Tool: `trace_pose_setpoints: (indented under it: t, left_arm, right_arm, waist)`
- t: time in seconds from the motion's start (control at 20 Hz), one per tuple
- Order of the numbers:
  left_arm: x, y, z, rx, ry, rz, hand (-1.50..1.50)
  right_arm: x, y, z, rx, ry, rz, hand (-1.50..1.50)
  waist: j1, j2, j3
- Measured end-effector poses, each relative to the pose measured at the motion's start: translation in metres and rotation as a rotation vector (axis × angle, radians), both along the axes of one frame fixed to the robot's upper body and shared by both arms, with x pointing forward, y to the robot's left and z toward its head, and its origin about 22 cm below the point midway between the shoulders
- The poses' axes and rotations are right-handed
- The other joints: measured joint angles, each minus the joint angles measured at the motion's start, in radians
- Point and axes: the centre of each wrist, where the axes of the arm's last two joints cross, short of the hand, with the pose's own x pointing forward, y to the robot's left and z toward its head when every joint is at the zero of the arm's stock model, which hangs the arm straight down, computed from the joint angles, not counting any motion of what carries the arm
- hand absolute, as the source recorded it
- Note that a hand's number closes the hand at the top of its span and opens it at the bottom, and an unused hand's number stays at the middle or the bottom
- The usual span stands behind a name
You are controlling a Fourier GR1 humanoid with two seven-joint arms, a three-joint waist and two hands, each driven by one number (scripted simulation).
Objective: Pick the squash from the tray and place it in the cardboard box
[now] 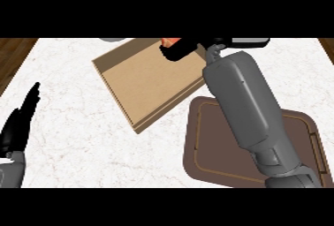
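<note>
Marble-white bench [78,145] fills the view, with dark wood floor [13,48] at its far corners. At the near right lies the brown tray [215,150], crossed and partly hidden by the grey right forearm [248,101]. Left of it and farther off, the flat cardboard box [146,84] sits askew. Over the box's far corner the right robot hand [177,52] is curled round the squash [171,41]. Only a small orange patch shows, so its long axis cannot be told. At the left edge the left robot hand [18,126] rests, fingers straight.
</note>
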Motion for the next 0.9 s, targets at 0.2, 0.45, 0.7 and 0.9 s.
trace_pose_setpoints:
  t: [0.2,0.45,0.7,0.9]
  left_arm:
    - [0.003,-0.009,-0.002,-0.004,-0.002,-0.015,0.00]
    - [0.010,-0.014,0.003,-0.003,-0.012,-0.034,0.00]
    - [0.018,-0.017,0.005,-0.001,-0.017,-0.051,0.00]
    - [0.021,-0.022,0.008,0.005,-0.022,-0.072,0.00]
  right_arm:
    - [0.016,0.017,0.007,0.051,0.049,-0.007,1.50]
    - [0.030,0.031,-0.001,0.071,0.086,-0.024,1.50]
    - [0.038,0.036,-0.017,0.048,0.113,-0.062,1.50]
    - [0.041,0.033,-0.030,0.068,0.155,-0.134,-1.50]
  waist:
    - [0.010,0.003,0.000]
    - [0.032,0.012,-0.001]
    - [0.053,0.022,-0.001]
    - [0.073,0.029,-0.001]
